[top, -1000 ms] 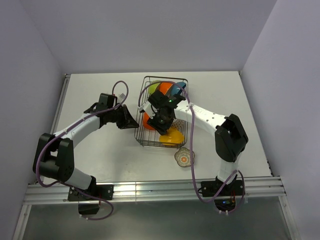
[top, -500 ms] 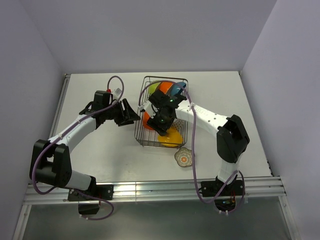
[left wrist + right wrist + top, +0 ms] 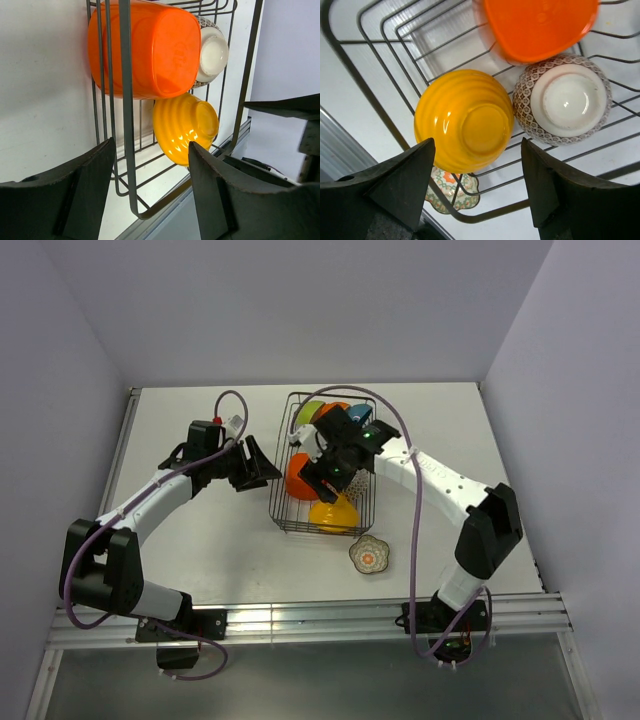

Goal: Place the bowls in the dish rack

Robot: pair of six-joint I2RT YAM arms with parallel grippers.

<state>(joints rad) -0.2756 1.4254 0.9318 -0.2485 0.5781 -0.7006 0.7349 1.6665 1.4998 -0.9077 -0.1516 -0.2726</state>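
The floral bowl [image 3: 371,555] sits nearest, upright on the table [image 3: 180,540], just outside the near end of the dish rack [image 3: 283,502]. It is the one bowl seen outside the wire, so I judge the loading unfinished.

Inside the near end, the yellow bowl [image 3: 465,127] lies bottom-up, with the patterned bowl [image 3: 562,100] touching it, also inverted. This is probably so they drain and pack close. The right gripper [image 3: 477,145] hovers just above the yellow bowl, fingers spread wide and gripping nothing.

The orange bowl [image 3: 300,478] rests tipped against the rack's left side. Just outside that wall, the left gripper [image 3: 268,468] points at the wires with its jaws parted and empty. It looks placed to steady the rack, though it grips no wire now.

At the far end, a yellow-green bowl [image 3: 310,412] and a blue bowl [image 3: 357,418] stand on edge, partly hidden by the right arm.

For the floral bowl, the rack's near wall and the packed bowls stand in the way — free space looks scarce.
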